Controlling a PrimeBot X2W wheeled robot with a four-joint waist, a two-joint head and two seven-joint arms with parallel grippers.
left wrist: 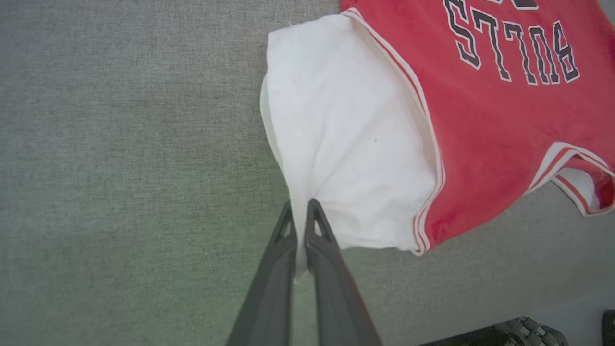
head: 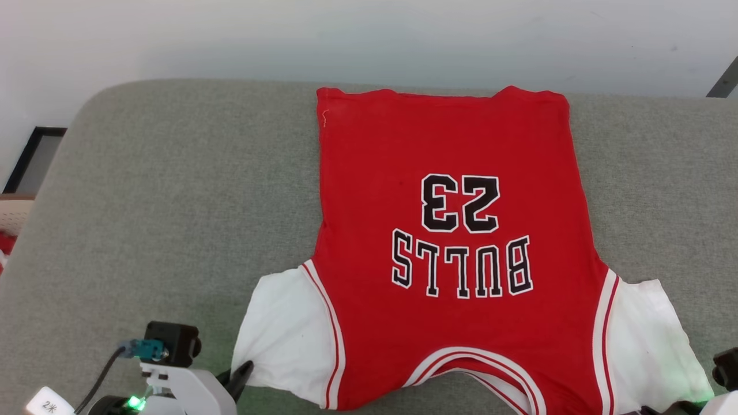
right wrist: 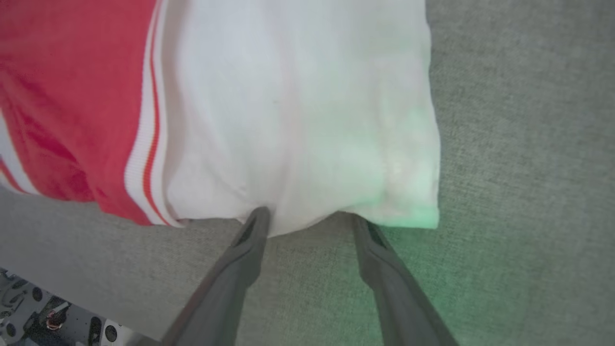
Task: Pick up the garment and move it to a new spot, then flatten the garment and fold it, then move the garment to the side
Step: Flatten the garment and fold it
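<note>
Garment (head: 375, 144) is lying spread, lettered face up, on the grey cushioned surface (head: 173, 202), reaching away ahead of both grippers. Left gripper (left wrist: 300, 207) is pinching the near edge of the left white sleeve (left wrist: 346, 120) between pressed-together fingers. Right gripper (right wrist: 308, 216) is standing spread, its fingertips at the near edge of the right white sleeve (right wrist: 298, 120). Black, white-outlined lettering is reading "BULLS" (head: 461, 265) and "23" (head: 459, 203), inverted in the head view.

Support: a grey-green woven upholstered cushion (head: 173, 202) with a rounded far-left corner, possibly a sofa seat or a padded bench.
On it: a red short-sleeved basketball jersey (head: 450, 144) with white sleeves, spread flat, lettered face up.
Position: right of the middle, hem towards the far edge, neckline at the near edge.
Lettering: black, white-outlined "BULLS" and "23".
</note>
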